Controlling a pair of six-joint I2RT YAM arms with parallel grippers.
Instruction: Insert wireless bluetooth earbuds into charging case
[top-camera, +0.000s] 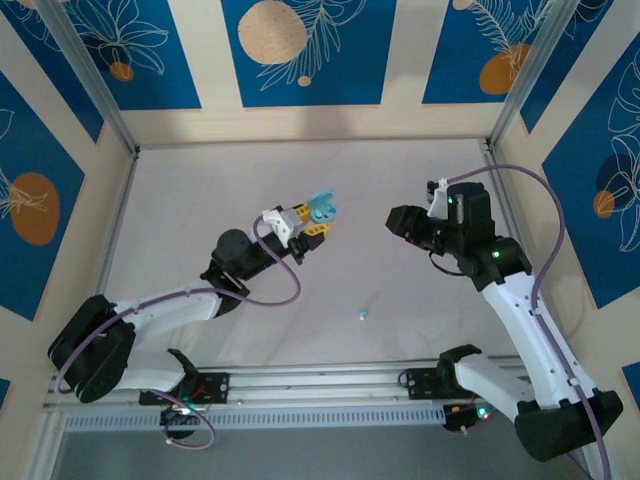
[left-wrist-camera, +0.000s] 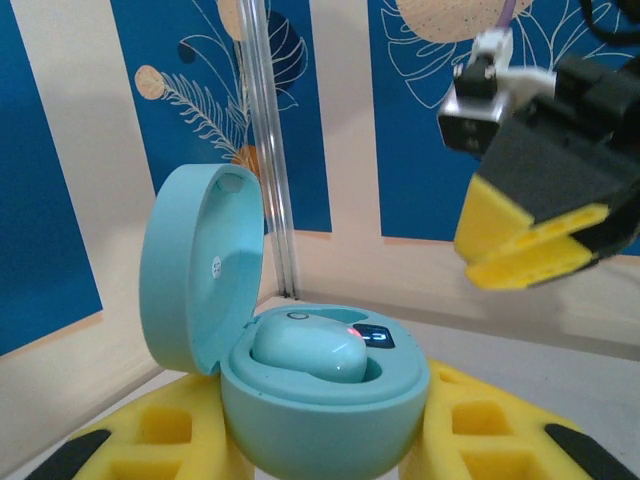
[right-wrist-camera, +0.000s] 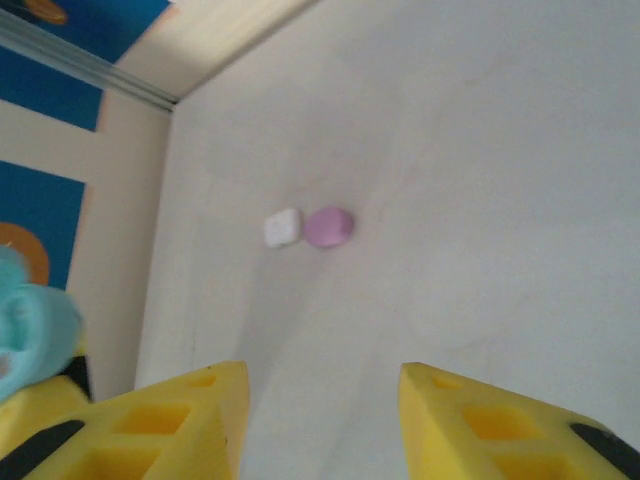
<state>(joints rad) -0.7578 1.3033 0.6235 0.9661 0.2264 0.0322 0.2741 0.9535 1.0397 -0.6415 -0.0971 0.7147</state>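
Leftmost, the left claw (top-camera: 310, 220) is held out over the middle of the bench (top-camera: 200, 200), clamped on the base of an open teal case (top-camera: 322, 207). In the left wrist view the case's lid stands upright at the left. One seated teal bud (left-wrist-camera: 310, 355) lies in the case's well beside a small lit display, and the yellow fingers (left-wrist-camera: 170, 430) press the shell from both sides. Toward the near edge and a little to the right, a loose teal bud (top-camera: 363, 313) lies alone on the bench. It is well apart from both claws, roughly between them, with bare surface all round it. Farther right, the right claw (top-camera: 396, 219) faces the case across a clear gap, its fingers (right-wrist-camera: 190, 415) spread apart with nothing between them. Beyond those fingers, in the right wrist view, a white piece (right-wrist-camera: 282, 228) and a pink piece (right-wrist-camera: 328, 226) sit touching on the bench near a wall. They are too small to tell whether they are cases or buds. Walls close the bench at the left, back and right, with a metal corner post (top-camera: 510, 75) at the far right and a rail (top-camera: 330, 380) along the near edge. The wide strip before the back wall (top-camera: 310, 120) is bare.
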